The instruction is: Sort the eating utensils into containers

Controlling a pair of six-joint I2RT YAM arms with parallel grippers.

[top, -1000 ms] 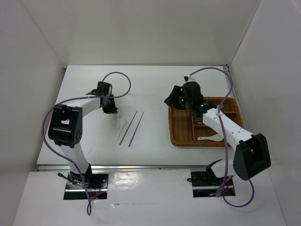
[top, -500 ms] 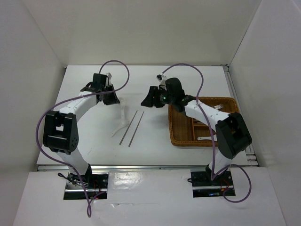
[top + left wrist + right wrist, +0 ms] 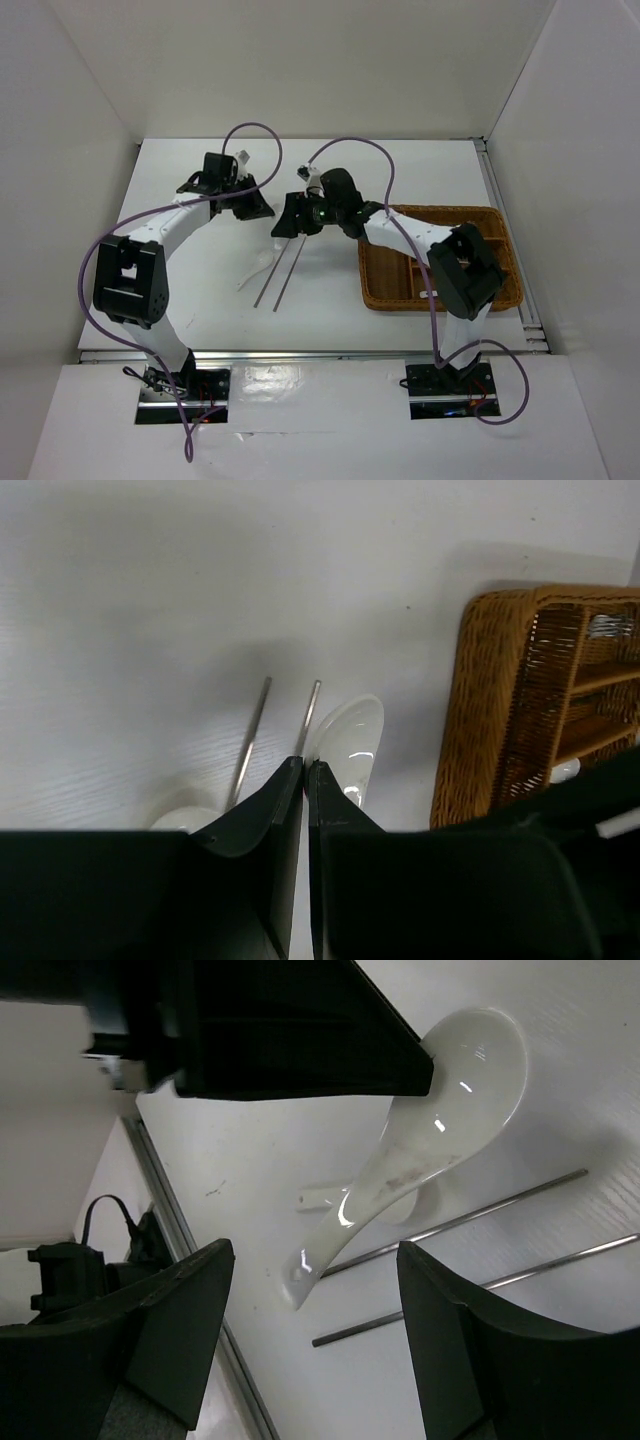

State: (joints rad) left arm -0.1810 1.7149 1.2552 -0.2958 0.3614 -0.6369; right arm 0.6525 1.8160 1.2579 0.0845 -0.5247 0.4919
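My left gripper [image 3: 262,208] is shut on the bowl rim of a white spoon [image 3: 455,1075]. The spoon is tilted, with its handle end [image 3: 300,1280] hanging down toward the table. In the left wrist view its bowl [image 3: 348,742] shows just past my closed fingertips [image 3: 305,767]. A second white spoon [image 3: 412,1206] lies on the table beneath it. My right gripper [image 3: 281,227] is open and empty, hovering beside the held spoon's handle [image 3: 315,1252]. Two thin chopsticks [image 3: 281,268] lie side by side on the table. The wicker tray [image 3: 385,292] stands to the right.
The tray's near wall [image 3: 482,705] is close to the right of the left gripper. Its compartments hold several utensils, partly hidden by the right arm. The purple cables [image 3: 262,135] arch over both arms. White walls enclose the table on the left, back and right.
The right arm swung left from over the tray to right beside the left gripper. The left gripper moved right and back, tilting the white spoon up off the table.
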